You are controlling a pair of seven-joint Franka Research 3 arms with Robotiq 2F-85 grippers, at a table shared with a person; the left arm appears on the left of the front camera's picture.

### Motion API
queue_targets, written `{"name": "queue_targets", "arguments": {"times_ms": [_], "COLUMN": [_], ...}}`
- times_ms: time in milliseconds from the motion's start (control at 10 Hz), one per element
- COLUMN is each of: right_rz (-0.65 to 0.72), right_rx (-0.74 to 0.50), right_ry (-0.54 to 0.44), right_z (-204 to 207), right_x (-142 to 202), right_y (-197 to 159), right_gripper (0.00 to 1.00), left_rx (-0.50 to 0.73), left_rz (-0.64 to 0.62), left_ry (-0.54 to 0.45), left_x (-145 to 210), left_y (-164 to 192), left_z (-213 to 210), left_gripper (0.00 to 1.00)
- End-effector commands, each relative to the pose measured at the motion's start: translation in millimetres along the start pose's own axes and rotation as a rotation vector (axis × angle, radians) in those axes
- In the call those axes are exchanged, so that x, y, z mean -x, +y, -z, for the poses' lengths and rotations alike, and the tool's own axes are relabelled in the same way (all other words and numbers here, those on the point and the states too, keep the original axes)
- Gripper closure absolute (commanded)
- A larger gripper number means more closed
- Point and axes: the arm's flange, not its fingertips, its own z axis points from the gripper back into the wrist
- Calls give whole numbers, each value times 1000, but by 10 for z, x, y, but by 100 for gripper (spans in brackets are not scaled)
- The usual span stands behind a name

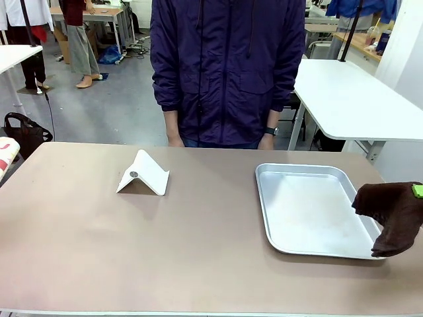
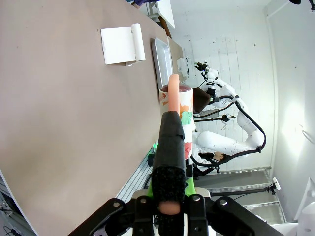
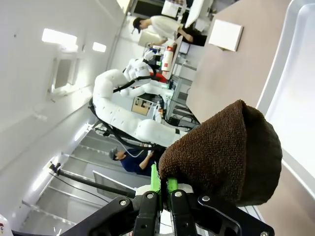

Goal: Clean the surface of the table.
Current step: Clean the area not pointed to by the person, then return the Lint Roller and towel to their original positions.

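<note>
The right end effector hangs over the counter's right edge, clenched on one brown cloth draped beside one metal tray. The left end effector is clamped on a mug's handle off the counter's left edge. One white folded stand sits toward the far edge.

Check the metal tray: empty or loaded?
Empty. The silver tray sits on the table with its whole bare floor showing; the brown cloth held by the right gripper hangs at its right edge, not lying inside.

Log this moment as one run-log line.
right gripper: shut on brown cloth, above tray edge | left gripper: shut on mug handle | table: white stand left of tray
</note>
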Motion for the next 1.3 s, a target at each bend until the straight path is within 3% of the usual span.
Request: {"name": "queue_targets", "arguments": {"times_ms": [0,900,1000,1200], "right_rz": [-2,-2,0,-62], "right_rx": [-3,-3,0,40], "right_ry": [6,6,0,78], "right_z": [20,20,1,486], "right_x": [0,0,0,-184], "right_y": [2,2,0,253], "right_gripper": [94,94,94,94], "left_rx": [16,0,38,47], "left_rz": [4,0,41,90], "left_ry": [-3,0,-14,8], "left_x": [15,0,3,-86], "left_y": [-50,0,-175,-642], "left_z": [3,0,9,299], "left_gripper": [78,78,78,78]}}
